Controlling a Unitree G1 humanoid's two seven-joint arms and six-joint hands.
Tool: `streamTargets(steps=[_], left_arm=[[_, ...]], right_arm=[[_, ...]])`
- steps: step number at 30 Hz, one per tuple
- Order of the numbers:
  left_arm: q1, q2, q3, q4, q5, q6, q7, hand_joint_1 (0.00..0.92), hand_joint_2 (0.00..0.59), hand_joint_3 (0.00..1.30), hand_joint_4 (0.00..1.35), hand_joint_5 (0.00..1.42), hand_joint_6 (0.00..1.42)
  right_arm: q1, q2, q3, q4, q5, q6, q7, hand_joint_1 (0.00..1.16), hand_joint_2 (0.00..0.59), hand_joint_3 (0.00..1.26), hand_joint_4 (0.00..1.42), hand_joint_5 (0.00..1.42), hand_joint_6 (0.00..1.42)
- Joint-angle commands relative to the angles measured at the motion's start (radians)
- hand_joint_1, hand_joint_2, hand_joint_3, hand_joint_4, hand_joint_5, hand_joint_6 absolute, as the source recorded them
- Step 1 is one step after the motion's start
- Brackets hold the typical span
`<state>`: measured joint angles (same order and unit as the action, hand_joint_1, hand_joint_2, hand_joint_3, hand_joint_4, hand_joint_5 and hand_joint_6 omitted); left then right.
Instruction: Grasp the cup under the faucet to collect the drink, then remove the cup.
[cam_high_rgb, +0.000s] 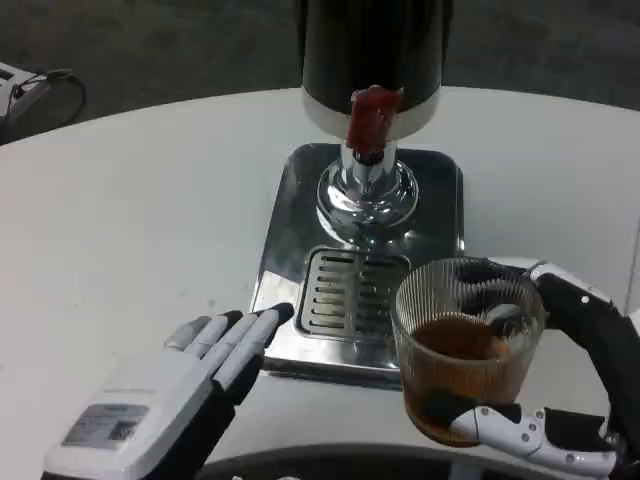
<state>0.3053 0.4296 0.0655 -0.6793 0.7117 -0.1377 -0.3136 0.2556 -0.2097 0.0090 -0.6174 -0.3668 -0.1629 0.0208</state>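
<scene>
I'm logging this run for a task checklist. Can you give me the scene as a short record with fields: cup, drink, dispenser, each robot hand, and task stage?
cup: ribbed clear glass, off the drip grate, at its front right corner
drink: brown liquid, roughly the lower half of the cup
dispenser: black body with red tap lever, on a steel base with a slotted drip grate
right robot hand: holds the cup, fingers wrapped around it
left robot hand: holds nothing, fingers straight, tips at the base's front left edge
table: white
task stage: cup filled and away from the tap

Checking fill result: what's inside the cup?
The ribbed glass cup, held by the right hand, contains brown drink to roughly half its height. The fingers wrapping the base hide the bottom of the liquid.
</scene>
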Motion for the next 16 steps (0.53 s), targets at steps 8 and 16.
streamTargets(steps=[8, 16], left_arm=[[0.015, -0.014, 0.010, 0.009, -0.022, 0.017, 0.007, 0.000, 0.179, 0.02, 0.00, 0.00, 0.00], [0.009, -0.011, 0.016, 0.012, -0.028, 0.022, 0.007, 0.000, 0.187, 0.03, 0.00, 0.00, 0.00]], right_arm=[[-0.018, 0.003, 0.003, -0.003, 0.014, -0.046, -0.003, 0.83, 0.166, 0.92, 0.97, 0.99, 0.52], [-0.022, 0.003, 0.003, 0.000, 0.015, -0.045, -0.002, 0.83, 0.166, 0.93, 0.97, 0.99, 0.52]])
